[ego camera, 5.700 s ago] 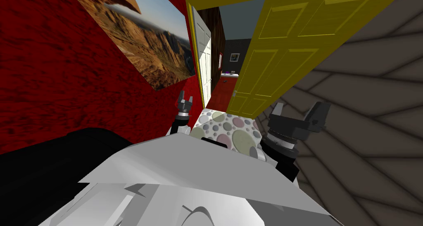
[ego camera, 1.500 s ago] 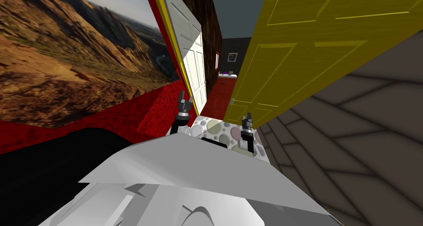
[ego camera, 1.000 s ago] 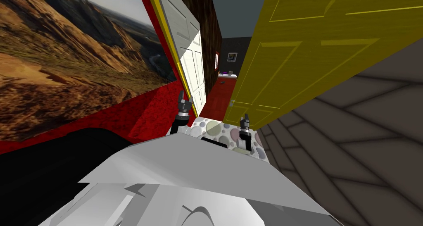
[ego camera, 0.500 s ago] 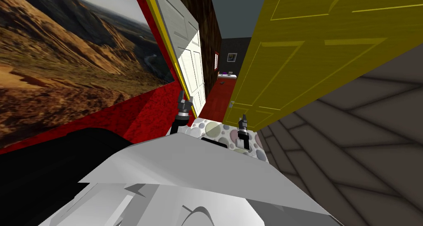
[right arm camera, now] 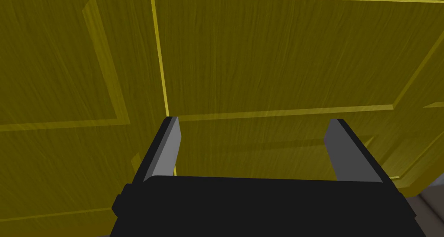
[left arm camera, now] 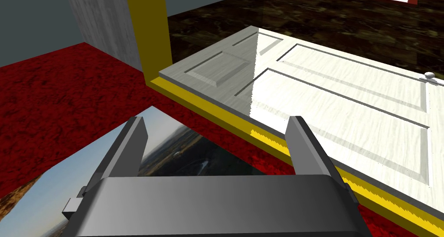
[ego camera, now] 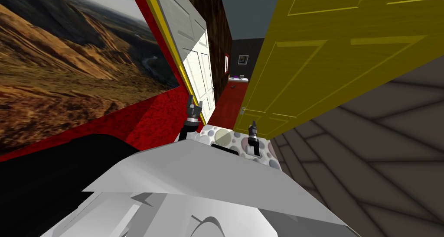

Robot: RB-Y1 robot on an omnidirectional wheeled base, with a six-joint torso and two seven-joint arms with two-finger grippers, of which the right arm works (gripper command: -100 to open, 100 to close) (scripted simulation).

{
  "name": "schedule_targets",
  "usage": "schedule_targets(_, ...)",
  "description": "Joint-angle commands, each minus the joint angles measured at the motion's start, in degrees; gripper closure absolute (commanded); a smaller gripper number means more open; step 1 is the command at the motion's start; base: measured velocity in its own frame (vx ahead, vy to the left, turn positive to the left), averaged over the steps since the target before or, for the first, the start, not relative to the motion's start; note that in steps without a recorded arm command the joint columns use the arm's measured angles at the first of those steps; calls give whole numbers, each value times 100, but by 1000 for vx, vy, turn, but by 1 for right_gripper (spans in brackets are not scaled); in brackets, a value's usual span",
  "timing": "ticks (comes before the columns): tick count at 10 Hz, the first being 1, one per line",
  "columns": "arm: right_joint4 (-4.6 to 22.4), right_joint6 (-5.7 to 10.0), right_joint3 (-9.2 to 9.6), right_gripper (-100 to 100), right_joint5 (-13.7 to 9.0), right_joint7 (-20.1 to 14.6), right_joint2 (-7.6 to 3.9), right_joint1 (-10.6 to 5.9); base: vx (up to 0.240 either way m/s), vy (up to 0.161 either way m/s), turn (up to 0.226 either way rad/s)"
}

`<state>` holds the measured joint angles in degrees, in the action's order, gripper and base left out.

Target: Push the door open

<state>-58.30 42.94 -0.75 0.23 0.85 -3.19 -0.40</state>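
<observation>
A yellow panelled door (ego camera: 329,52) stands swung well open on my right; its small handle (ego camera: 243,111) sits near its free edge. My right gripper (ego camera: 252,127) is open close to the door's lower part, and the right wrist view has the yellow panels (right arm camera: 269,52) just beyond the open fingers (right arm camera: 167,147). My left gripper (ego camera: 194,105) is open near the yellow door frame (ego camera: 173,61) on the left; past its fingers (left arm camera: 303,145) the wrist view shows the frame (left arm camera: 225,117) and a white panelled door (left arm camera: 347,104).
A red wall (ego camera: 143,117) with a large landscape picture (ego camera: 65,61) runs close on my left. A white door (ego camera: 195,61) lies beyond the frame. The passage ahead has a red floor (ego camera: 230,102); a spotted rug (ego camera: 225,137) lies under my arms. A grey wall runs close on my right.
I have moved forward toward the doorway; the picture and yellow door loom larger. The right gripper, earlier raised near the camera, now sits low by the door's base and drifts slightly left.
</observation>
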Motion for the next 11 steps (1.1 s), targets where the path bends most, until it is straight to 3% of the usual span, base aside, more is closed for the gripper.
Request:
schedule_targets(1,173,12,-1,-100,6,15,39,-59,99,-7,-7)
schedule_targets(5,782,77,-20,-100,16,50,154,-302,100,-6,-6)
schedule_targets(11,1484,153,-42,-100,28,91,330,-583,105,-11,-5)
